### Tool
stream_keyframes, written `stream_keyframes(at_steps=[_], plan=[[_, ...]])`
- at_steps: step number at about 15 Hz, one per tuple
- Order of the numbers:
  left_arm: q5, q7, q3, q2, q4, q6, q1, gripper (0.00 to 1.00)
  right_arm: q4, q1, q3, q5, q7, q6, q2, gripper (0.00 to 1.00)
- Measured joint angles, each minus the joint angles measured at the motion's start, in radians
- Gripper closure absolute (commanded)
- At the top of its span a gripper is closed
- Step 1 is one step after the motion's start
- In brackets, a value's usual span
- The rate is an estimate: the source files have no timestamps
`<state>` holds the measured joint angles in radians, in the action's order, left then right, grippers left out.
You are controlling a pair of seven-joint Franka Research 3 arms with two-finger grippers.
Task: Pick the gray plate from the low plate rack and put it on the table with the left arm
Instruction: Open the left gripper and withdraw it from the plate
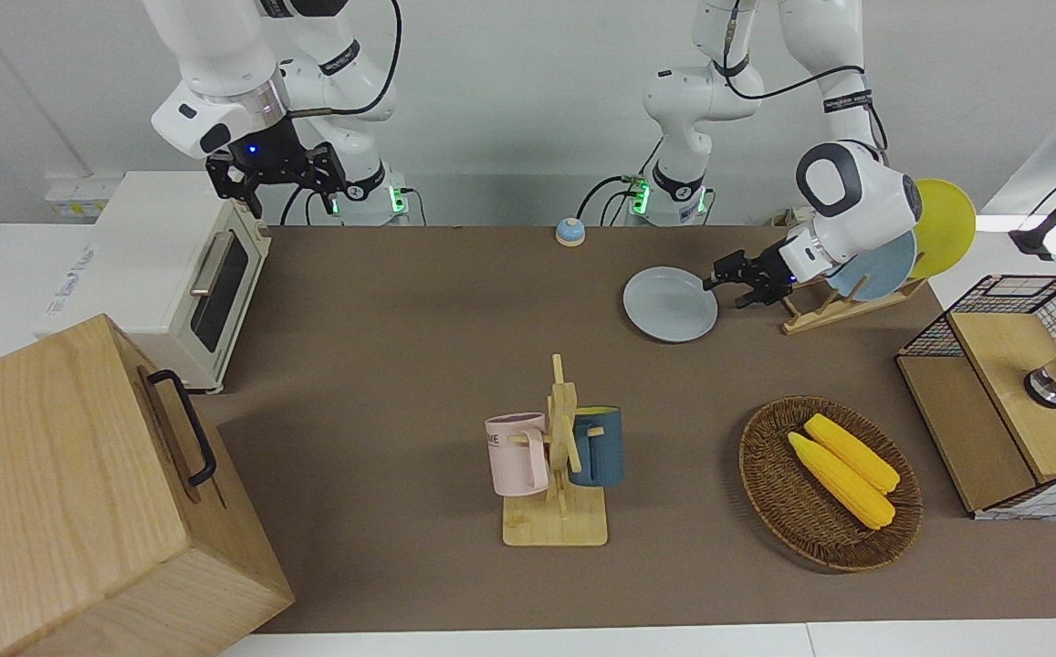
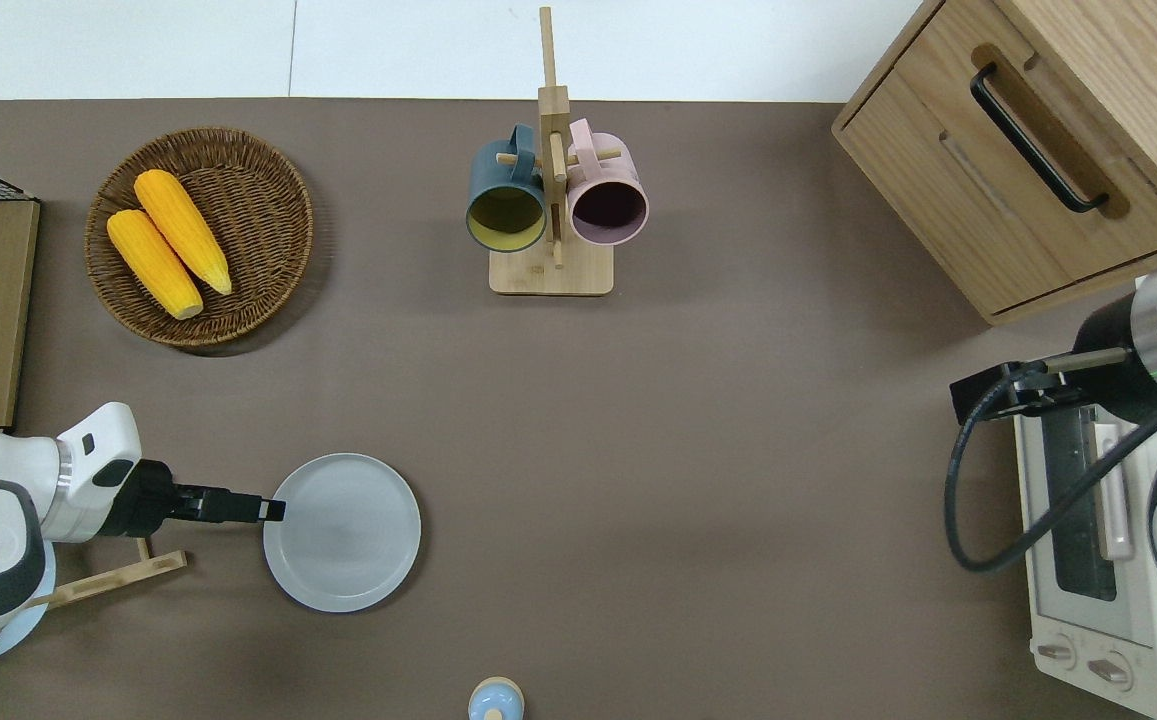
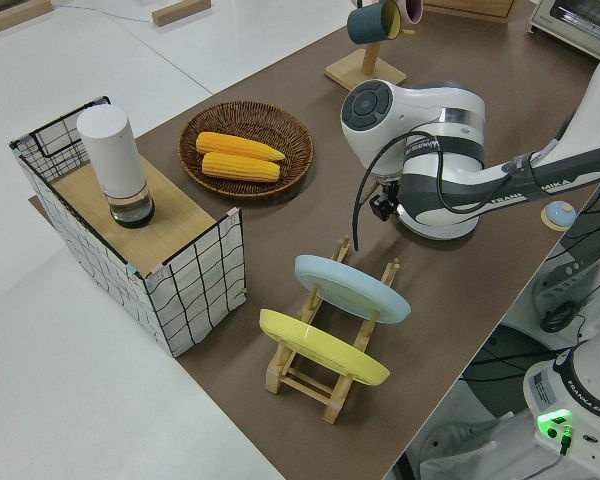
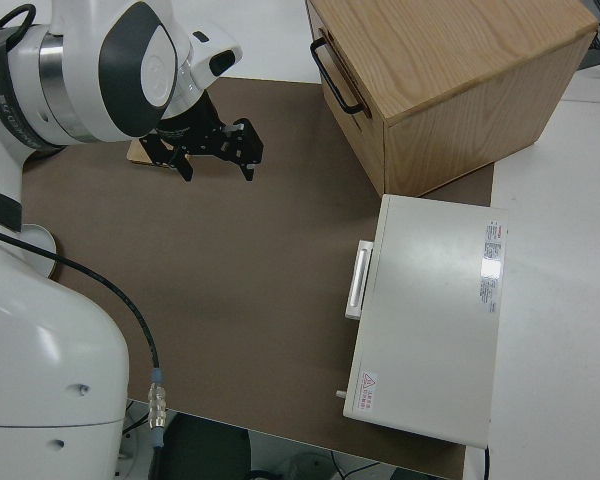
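The gray plate (image 1: 670, 304) lies flat on the brown table (image 1: 418, 347), beside the low plate rack (image 1: 824, 310) toward the left arm's end; it also shows in the overhead view (image 2: 342, 532). My left gripper (image 1: 732, 284) is open and empty, low at the plate's rim on the rack side, its tip (image 2: 273, 510) just at the edge. The rack (image 3: 330, 360) holds a light-blue plate (image 3: 350, 288) and a yellow plate (image 3: 320, 348). My right gripper (image 4: 220, 160) is open and parked.
A mug tree (image 1: 562, 447) with a pink and a blue mug stands mid-table. A wicker basket (image 1: 769, 493) holds two corn cobs. A wire-sided box (image 1: 1011, 392), a toaster oven (image 1: 172, 274), a wooden cabinet (image 1: 71, 493) and a small bell (image 1: 569, 231) stand around the edges.
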<state>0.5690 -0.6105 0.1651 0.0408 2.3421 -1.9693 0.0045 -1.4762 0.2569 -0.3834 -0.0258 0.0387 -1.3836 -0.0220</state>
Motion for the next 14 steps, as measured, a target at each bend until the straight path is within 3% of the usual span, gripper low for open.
stream_keyframes(at_steps=[5, 10, 14], plan=[[-0.110, 0.074, 0.004, 0.006, -0.056, 0.003, 0.000, 0.01, 0.000, 0.000, 0.000, 0.000, 0.000, 0.000, 0.000, 0.017], [-0.302, 0.263, -0.017, 0.044, -0.203, 0.082, -0.004, 0.01, 0.000, 0.000, 0.000, 0.000, 0.000, 0.000, 0.000, 0.017], [-0.422, 0.327, -0.026, 0.059, -0.326, 0.138, -0.010, 0.01, 0.000, 0.000, 0.000, 0.000, 0.000, 0.000, 0.000, 0.017]])
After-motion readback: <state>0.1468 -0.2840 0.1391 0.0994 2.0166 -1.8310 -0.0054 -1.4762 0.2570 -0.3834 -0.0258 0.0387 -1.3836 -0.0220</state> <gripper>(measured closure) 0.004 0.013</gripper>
